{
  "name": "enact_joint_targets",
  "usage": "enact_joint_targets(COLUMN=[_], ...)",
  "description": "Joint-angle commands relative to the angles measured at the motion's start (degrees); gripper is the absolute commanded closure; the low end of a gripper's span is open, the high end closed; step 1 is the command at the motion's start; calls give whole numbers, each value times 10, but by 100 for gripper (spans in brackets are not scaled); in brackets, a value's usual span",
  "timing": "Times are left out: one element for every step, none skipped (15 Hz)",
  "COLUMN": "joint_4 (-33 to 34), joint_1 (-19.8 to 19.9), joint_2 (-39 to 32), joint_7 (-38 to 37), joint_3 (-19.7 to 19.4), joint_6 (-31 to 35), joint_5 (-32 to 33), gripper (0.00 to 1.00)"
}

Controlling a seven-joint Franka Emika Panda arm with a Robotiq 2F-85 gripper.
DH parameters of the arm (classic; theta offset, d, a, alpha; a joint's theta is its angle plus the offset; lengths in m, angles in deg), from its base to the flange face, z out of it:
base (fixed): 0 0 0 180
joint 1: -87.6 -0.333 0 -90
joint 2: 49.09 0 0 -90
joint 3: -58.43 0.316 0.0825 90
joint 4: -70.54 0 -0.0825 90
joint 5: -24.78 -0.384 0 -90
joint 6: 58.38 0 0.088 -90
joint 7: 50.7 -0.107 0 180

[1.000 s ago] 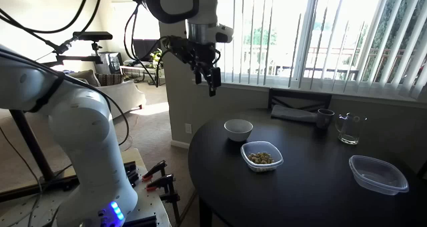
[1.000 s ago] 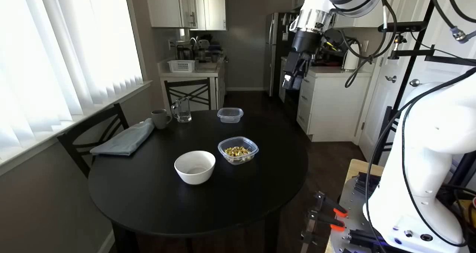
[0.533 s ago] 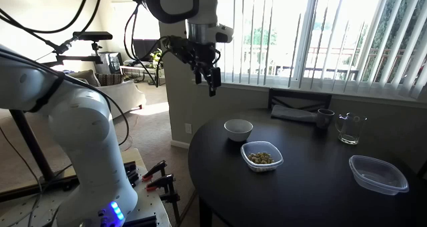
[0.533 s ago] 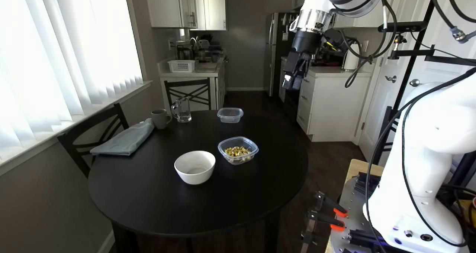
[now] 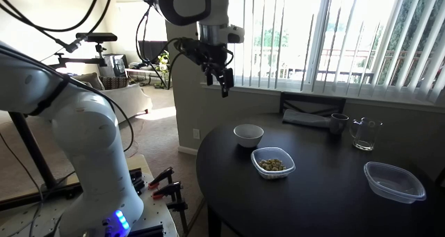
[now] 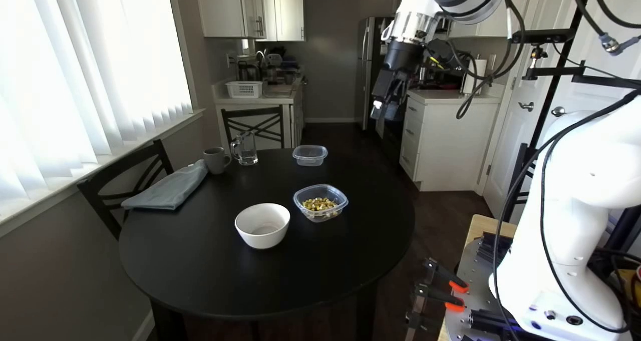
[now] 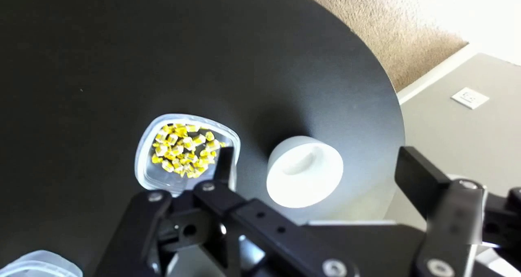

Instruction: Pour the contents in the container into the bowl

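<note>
The container [image 5: 274,176], a small translucent tub, stands upright on the dark table and holds the contents [image 5: 272,165], a heap of yellowish-tan bits. It also shows in an exterior view [image 6: 320,215] and in the wrist view [image 7: 141,163], where one finger covers part of its rim. The bowl [image 5: 248,140], round and white, stands upright close beside the container; it also shows in an exterior view [image 6: 263,237] and the wrist view [image 7: 305,179]. My gripper [image 7: 321,169] is wide open and empty, high above the table and apart from everything; both exterior views show it [image 5: 219,84] [image 6: 385,110].
A larger clear tub [image 5: 394,190] without bits stands farther along the round table [image 5: 313,202]. A glass mug [image 5: 365,136], a grey mug [image 5: 339,124] and a folded grey cloth [image 5: 306,118] lie toward the window side. Chairs stand around the table.
The arm was still between the two earlier frames. Now the gripper has shifted slightly, rightward and a little up in an exterior view, leftward in an exterior view. The objects have not moved.
</note>
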Motion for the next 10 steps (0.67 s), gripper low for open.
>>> enact_joint_targets(joint_4=[47, 57, 68, 84, 101, 124, 143, 166, 189, 214], joint_1=[-44, -59, -67, -78, -84, -92, -99, -104, -109, -60], joint_2=[-141, -175, -210, -248, -286, -324, -361, -400, -437, -476], joint_7=[19, 17, 9, 9, 4, 5, 7, 10, 13, 16], joint_3=[-12, -26, -33, -45, -56, -69, -78, -85, -88, -36], joint_6=[158, 208, 253, 281, 303, 305, 306, 304, 291, 284], joint_5=[-37, -58, -73, -93, -111, -132, -155, -182, -210, -241], gripper=[0, 0, 0, 0, 0, 0, 0, 0, 0, 0])
